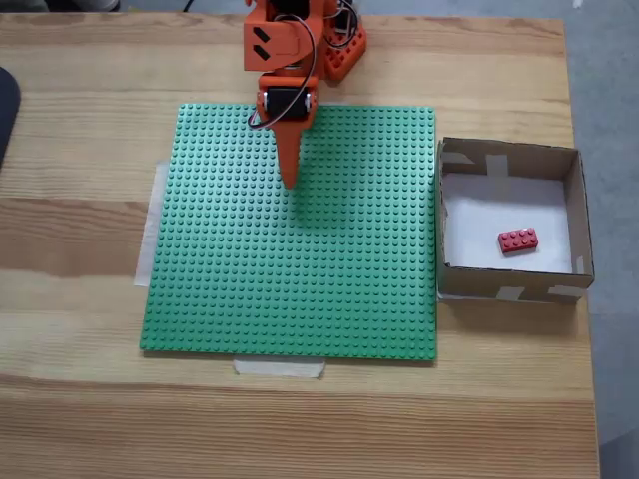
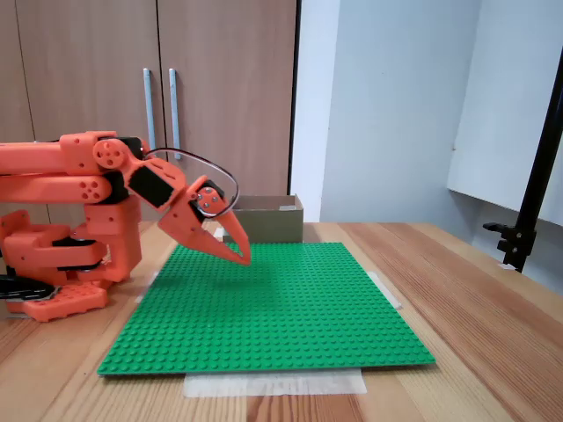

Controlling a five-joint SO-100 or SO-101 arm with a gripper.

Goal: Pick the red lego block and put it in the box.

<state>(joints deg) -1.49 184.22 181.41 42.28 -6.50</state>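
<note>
The red lego block (image 1: 518,239) lies flat on the white bottom of the brown cardboard box (image 1: 575,215), toward its lower right part. In a fixed view from the side the box (image 2: 269,219) stands behind the green baseplate, and the block is hidden by its walls. My orange gripper (image 1: 290,183) hangs over the upper middle of the baseplate, far left of the box, with its jaws shut and nothing between them. In that side view the gripper (image 2: 244,258) points down toward the plate, its tip just above the studs.
The large green baseplate (image 1: 300,289) is taped to the wooden table (image 1: 80,419). The arm's orange base (image 2: 53,264) stands at the plate's far edge. A black stand (image 2: 528,211) rises at the table's right edge in a fixed view. A dark object (image 1: 5,110) sits at the left edge.
</note>
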